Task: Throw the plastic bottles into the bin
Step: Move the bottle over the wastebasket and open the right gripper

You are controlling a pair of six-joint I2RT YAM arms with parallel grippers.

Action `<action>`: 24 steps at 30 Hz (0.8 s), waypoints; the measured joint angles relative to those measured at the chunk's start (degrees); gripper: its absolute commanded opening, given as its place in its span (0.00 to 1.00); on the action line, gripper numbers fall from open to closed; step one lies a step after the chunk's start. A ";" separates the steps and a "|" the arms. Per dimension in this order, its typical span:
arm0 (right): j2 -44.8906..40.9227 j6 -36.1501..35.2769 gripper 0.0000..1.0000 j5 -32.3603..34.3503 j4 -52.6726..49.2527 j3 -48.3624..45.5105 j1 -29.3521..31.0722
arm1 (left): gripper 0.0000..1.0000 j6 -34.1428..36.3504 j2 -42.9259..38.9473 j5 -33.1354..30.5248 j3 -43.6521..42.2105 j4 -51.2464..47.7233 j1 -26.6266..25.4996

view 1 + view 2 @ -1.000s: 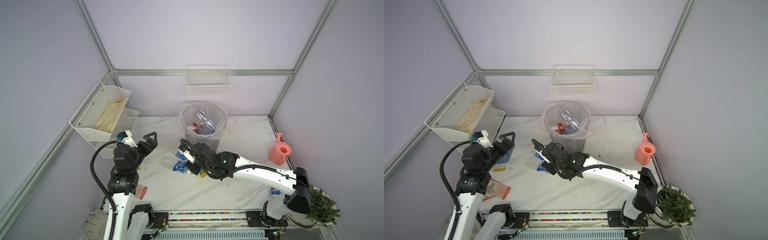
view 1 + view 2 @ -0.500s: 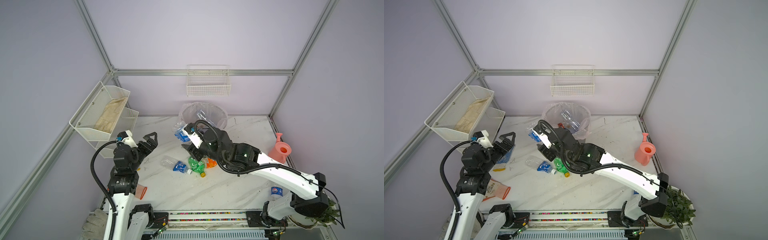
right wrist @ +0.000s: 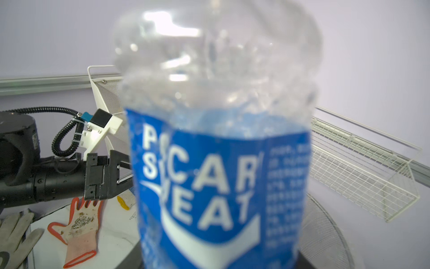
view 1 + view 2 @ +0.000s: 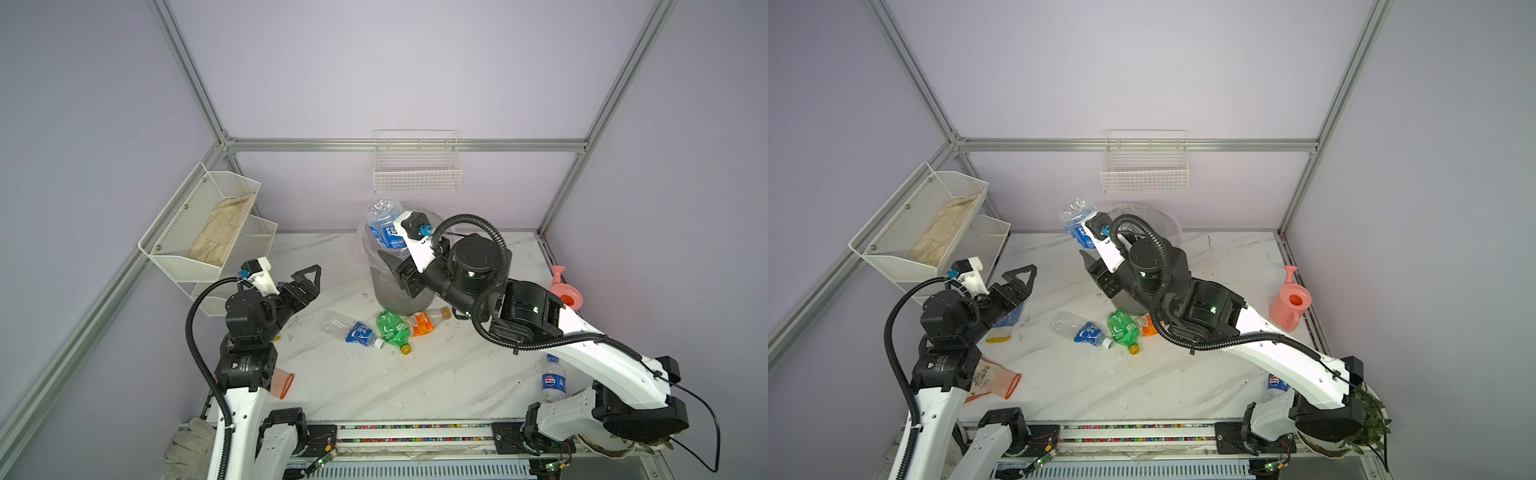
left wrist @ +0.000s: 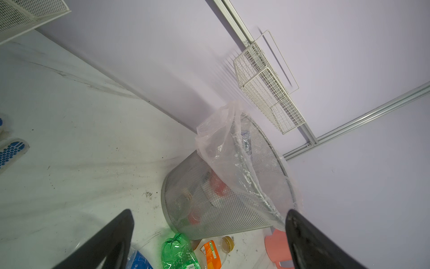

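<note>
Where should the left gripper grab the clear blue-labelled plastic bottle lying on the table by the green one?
Probably take the clear blue-labelled bottle by its base half, from above, jaws across its width. It lies on its side; its cap end crowds the green bottle, while the base end is free and nearer the open left gripper.

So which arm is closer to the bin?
Right. The right gripper holds a blue bottle above the bin rim; the open left gripper hangs well apart, over the table.
</note>
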 measured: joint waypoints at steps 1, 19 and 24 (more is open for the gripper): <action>-0.15 -0.33 0.31 0.50 0.59 0.31 0.00 | 1.00 0.13 -0.17 0.09 0.00 0.00 -0.39; 14.03 3.43 0.34 -1.38 -0.98 17.57 -13.42 | 1.00 4.09 -1.16 -6.36 0.00 2.69 -15.98; 27.93 9.09 0.97 -4.35 -10.71 28.87 -20.68 | 1.00 5.29 -1.16 -7.54 0.00 2.67 -17.09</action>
